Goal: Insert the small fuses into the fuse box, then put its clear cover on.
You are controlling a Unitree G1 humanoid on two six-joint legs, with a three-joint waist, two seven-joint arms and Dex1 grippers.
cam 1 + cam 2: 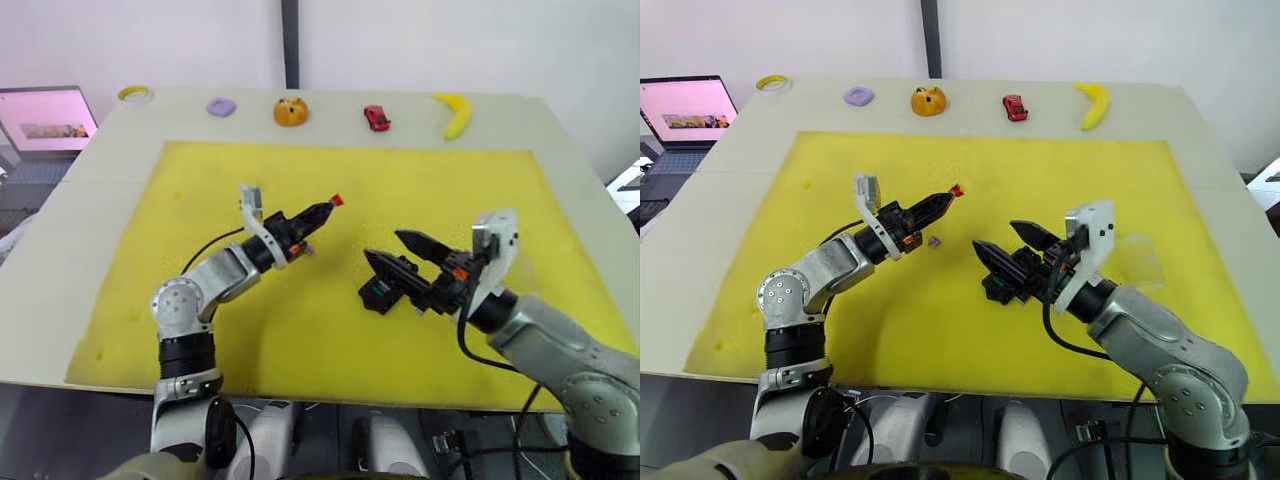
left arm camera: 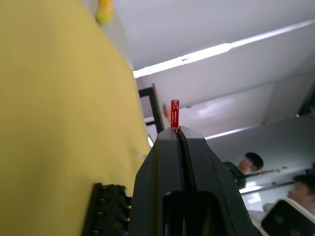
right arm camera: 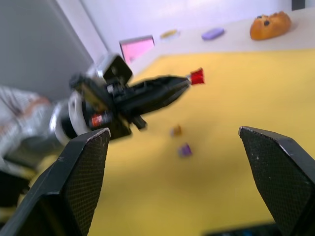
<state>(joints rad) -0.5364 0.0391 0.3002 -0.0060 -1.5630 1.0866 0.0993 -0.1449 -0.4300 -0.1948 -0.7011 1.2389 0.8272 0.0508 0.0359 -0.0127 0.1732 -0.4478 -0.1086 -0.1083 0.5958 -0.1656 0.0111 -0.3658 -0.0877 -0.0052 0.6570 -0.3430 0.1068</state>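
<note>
A pale beige table [image 1: 70,230] carries a large yellow mat [image 1: 330,330] across most of its top. Behind the table stands a plain white wall [image 1: 1090,40], split by a dark vertical strip [image 1: 931,40]. Off the table's far left corner sits an open laptop [image 1: 685,108] with a pink screen. The left wrist view looks up to a white ceiling [image 2: 197,24] with long bright light strips [image 2: 182,60], and two people [image 2: 248,164] are seen below it.

fuse box [image 1: 381,292] partly hidden, loose fuses [image 3: 180,141] blurred
</note>
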